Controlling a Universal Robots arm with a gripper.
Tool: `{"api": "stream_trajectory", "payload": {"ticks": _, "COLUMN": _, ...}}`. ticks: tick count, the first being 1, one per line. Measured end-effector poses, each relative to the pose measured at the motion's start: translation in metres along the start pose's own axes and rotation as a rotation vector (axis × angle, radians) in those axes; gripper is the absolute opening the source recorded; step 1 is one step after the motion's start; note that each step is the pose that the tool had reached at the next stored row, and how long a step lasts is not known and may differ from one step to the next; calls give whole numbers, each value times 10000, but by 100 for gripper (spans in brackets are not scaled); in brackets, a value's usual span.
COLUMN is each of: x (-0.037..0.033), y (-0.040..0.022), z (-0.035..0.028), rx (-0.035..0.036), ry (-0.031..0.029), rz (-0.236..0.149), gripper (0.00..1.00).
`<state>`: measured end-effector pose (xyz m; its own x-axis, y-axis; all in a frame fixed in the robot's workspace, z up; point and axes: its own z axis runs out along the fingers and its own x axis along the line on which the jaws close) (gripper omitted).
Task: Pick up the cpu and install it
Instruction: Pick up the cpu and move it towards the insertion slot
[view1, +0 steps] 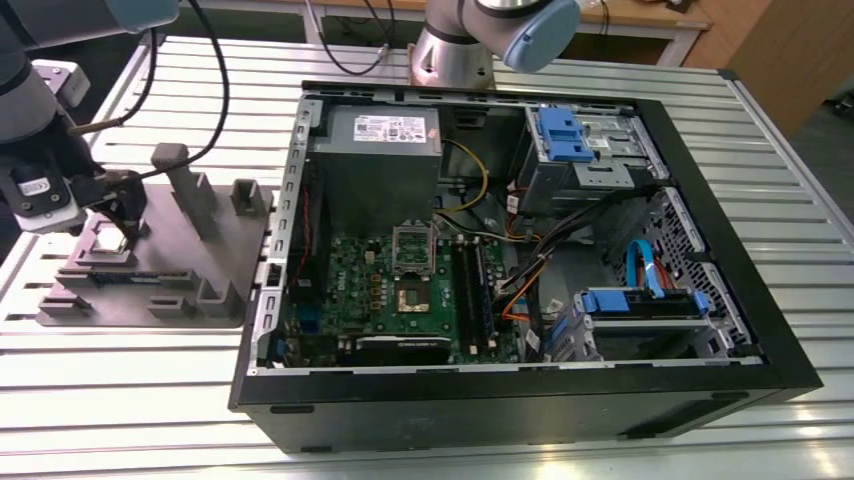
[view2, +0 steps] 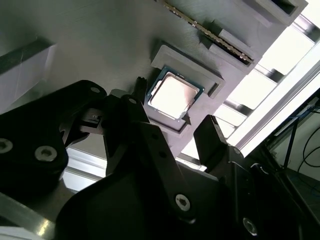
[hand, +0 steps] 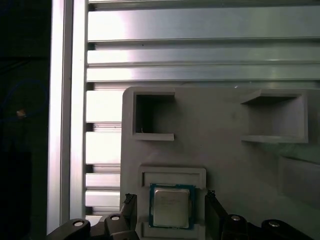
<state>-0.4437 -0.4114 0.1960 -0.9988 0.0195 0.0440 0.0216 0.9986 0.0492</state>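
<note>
Gripper (hand: 170, 200) straddling cpu (hand: 171, 207), grey tray (hand: 225, 160), slatted table (hand: 200, 30)

The cpu (hand: 171, 207) has a smooth, shiny metal top that catches the light. The tray (hand: 225, 145) looks like matt grey plastic, faintly lined. The gripper (hand: 170, 199) is matt black with bright metal screws (view2: 181, 202). The desk (view1: 134, 400) is ribbed, pale metal with a dull sheen.
</note>
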Motion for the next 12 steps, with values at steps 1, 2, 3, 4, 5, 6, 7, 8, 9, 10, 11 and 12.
{"api": "stream_trajectory", "payload": {"ticks": 1, "x": 0, "y": -2, "z": 16, "rx": -1, "ry": -2, "rz": 1, "gripper": 65}}
{"api": "stream_trajectory", "payload": {"ticks": 2, "x": -1, "y": -3, "z": 28, "rx": -1, "ry": -2, "rz": 3, "gripper": 65}}
{"api": "stream_trajectory", "payload": {"ticks": 3, "x": -1, "y": -4, "z": 34, "rx": 0, "ry": 0, "rz": 5, "gripper": 65}}
{"api": "stream_trajectory", "payload": {"ticks": 4, "x": -1, "y": -5, "z": 38, "rx": 0, "ry": 0, "rz": 12, "gripper": 65}}
{"api": "stream_trajectory", "payload": {"ticks": 5, "x": -2, "y": -5, "z": 41, "rx": 0, "ry": 0, "rz": 33, "gripper": 65}}
{"api": "stream_trajectory", "payload": {"ticks": 6, "x": -2, "y": -5, "z": 46, "rx": -3, "ry": -3, "rz": 59, "gripper": 65}}
{"api": "stream_trajectory", "payload": {"ticks": 7, "x": -3, "y": -5, "z": 52, "rx": -5, "ry": -5, "rz": 81, "gripper": 65}}
{"api": "stream_trajectory", "payload": {"ticks": 8, "x": -3, "y": -5, "z": 59, "rx": -6, "ry": -6, "rz": 98, "gripper": 65}}
{"api": "stream_trajectory", "payload": {"ticks": 9, "x": -4, "y": -6, "z": 68, "rx": -6, "ry": -7, "rz": 113, "gripper": 65}}
{"api": "stream_trajectory", "payload": {"ticks": 10, "x": -4, "y": -6, "z": 76, "rx": -6, "ry": -7, "rz": 129, "gripper": 65}}
{"api": "stream_trajectory", "payload": {"ticks": 11, "x": -4, "y": -7, "z": 84, "rx": -6, "ry": -7, "rz": 150, "gripper": 65}}
{"api": "stream_trajectory", "payload": {"ticks": 12, "x": -5, "y": -7, "z": 93, "rx": -8, "ry": -9, "rz": 175, "gripper": 65}}
